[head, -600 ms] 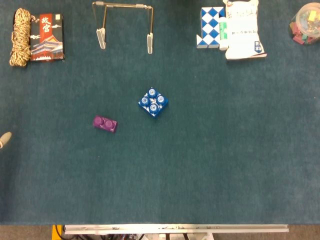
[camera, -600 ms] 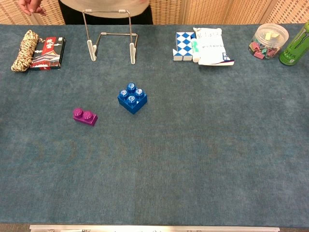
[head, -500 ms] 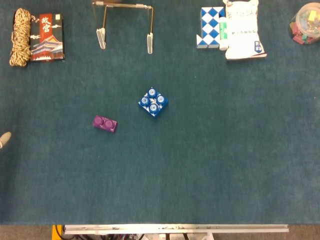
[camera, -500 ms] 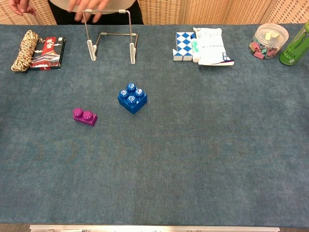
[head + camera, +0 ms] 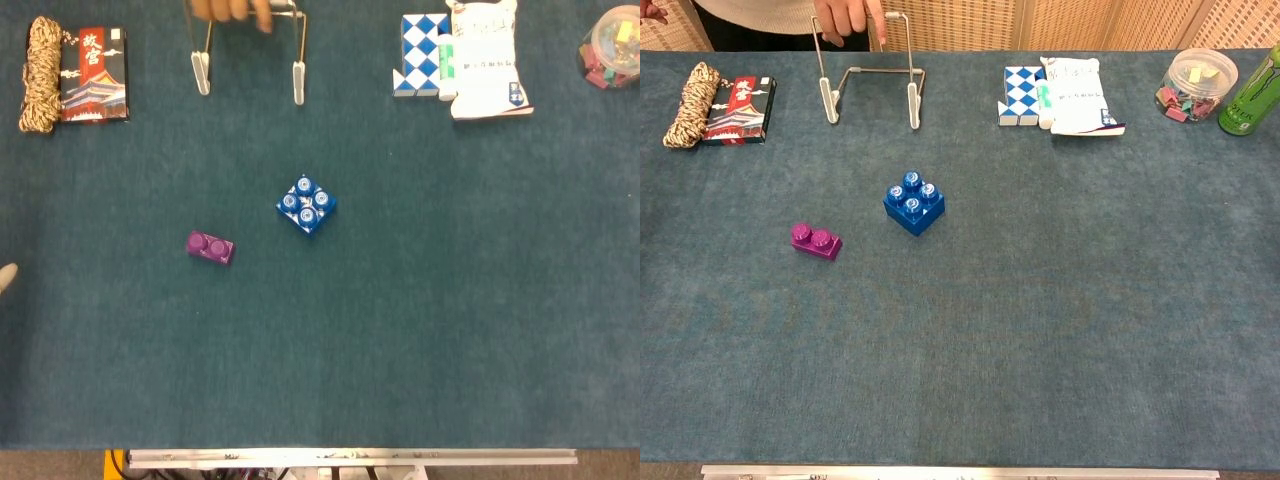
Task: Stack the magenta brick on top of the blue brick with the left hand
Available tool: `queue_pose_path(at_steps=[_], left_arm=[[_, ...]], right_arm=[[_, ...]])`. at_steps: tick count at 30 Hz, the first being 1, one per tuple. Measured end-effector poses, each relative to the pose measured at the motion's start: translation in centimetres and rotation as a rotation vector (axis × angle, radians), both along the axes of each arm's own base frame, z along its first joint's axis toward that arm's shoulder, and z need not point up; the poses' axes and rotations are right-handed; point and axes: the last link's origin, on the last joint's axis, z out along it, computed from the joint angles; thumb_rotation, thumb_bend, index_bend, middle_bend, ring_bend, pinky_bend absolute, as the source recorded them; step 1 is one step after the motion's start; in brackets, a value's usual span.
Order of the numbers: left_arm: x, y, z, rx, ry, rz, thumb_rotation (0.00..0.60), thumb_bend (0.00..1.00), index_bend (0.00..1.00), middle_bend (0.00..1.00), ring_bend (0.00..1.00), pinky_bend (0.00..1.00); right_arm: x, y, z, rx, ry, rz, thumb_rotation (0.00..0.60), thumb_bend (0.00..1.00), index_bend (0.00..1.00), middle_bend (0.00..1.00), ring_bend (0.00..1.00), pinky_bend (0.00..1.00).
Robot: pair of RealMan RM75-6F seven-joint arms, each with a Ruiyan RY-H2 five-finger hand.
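On our teal carpeted table (image 5: 1090, 330), the magenta brick (image 5: 816, 241) lies long-axis left-right, tilted, near the blue brick (image 5: 914, 203); our left hand (image 5: 6, 278) barely shows, fingers indiscernible.

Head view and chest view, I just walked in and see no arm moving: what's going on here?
Nothing is being handled by the robot yet. The magenta brick lies on the table, apart from the blue brick and to its left. Only a sliver of the left hand shows at the head view's left edge, well away from both bricks; the right hand is out of sight. At the far edge, a person's hand touches a wire stand.
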Motion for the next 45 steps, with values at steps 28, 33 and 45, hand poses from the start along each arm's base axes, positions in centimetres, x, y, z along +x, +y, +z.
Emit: queue_pose_path(at_steps=[28,33,45], left_arm=[[6.4,3.4,-4.0,-0.42,-0.114,-0.166,0.6,0.2,0.3,0.0,0.0,0.04],[7.5,5.0,-5.2,-0.496,-0.094,-0.177,0.6,0.2,0.3,0.0,0.0,0.04],[8.5,8.3,-7.8,-0.624,0.012,-0.199,0.6,0.3,0.3,0.0,0.0,0.04]], right_arm=[[0.3,2.2,3.8,-0.148,-0.068,0.041,0.6,0.34,0.38,0.3,0.26,0.41],[0.0,2.9,4.7,-0.191,-0.074,0.024,0.6,0.34,0.38,0.3,0.26,0.41],[-0.4,3.6,5.3,-0.218,-0.07,0.0,0.6,0.34,0.38,0.3,0.26,0.41]])
